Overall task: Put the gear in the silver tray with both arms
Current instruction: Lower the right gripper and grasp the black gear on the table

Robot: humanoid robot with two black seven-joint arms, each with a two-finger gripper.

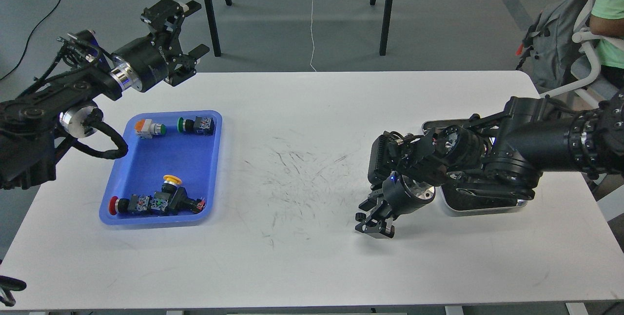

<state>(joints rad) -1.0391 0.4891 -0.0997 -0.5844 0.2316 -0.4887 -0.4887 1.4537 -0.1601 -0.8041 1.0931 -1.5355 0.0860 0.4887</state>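
Silver tray [487, 207] mostly hidden under right arm. Left pincer [187, 32] open, raised beyond blue tray [146, 159]. Right pincer [374, 220] state unclear, low over worktop [302, 110].

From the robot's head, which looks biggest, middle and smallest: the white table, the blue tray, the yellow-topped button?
1. White table
2. Blue tray
3. Yellow-topped button, lying inside that tray
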